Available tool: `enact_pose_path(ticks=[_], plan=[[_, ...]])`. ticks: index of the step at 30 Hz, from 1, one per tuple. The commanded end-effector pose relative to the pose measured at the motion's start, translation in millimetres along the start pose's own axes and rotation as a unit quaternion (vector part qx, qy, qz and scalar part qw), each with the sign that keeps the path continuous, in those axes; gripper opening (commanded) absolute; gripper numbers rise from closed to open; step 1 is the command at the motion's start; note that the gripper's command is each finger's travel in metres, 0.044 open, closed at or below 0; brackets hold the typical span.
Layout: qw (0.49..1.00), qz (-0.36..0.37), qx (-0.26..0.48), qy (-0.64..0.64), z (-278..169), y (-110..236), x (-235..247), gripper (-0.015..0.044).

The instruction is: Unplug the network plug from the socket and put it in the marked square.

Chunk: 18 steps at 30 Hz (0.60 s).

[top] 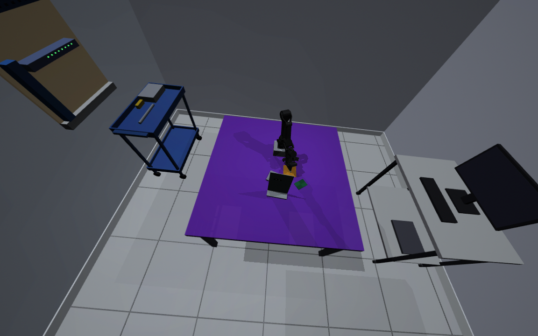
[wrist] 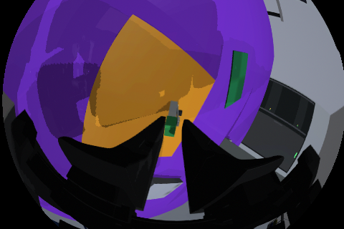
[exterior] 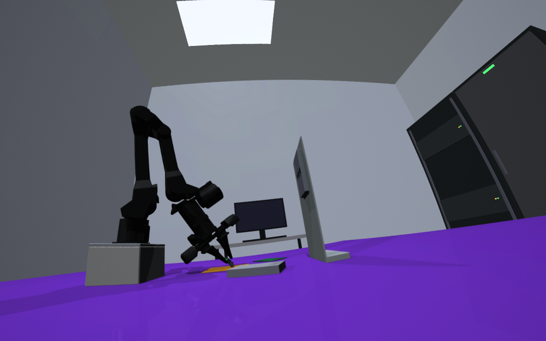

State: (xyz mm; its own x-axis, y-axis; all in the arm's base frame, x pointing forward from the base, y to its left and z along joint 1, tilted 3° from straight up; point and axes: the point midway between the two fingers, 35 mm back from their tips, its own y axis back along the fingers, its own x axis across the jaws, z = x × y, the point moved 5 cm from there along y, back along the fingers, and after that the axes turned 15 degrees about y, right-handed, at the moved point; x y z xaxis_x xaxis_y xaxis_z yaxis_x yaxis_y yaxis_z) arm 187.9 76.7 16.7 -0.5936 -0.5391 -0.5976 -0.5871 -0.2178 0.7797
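Observation:
The plug, grey with a green part, is low over or on the orange marked square, near its edge towards the panel. Whether it touches the table is hard to tell. My gripper is slightly open around the plug, with a gap beside the right finger in the wrist view; the left fingertip is very close to the plug or touches it. The upright panel stands beyond the square, with its dark socket block on the face towards the arm.
A low grey slab lies close beside the square. A flat green patch lies on the table on the other side. The arm's grey base block is behind the gripper.

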Motion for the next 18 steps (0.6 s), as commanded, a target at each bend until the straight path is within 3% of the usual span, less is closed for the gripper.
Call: enact_pose_path(ticks=[1,18], plan=[[1.000,0.000,0.000,0.000,0.0,0.2,-0.1,0.0156],[1.000,0.000,0.000,0.000,0.2,5.2,-0.8,0.0156]])
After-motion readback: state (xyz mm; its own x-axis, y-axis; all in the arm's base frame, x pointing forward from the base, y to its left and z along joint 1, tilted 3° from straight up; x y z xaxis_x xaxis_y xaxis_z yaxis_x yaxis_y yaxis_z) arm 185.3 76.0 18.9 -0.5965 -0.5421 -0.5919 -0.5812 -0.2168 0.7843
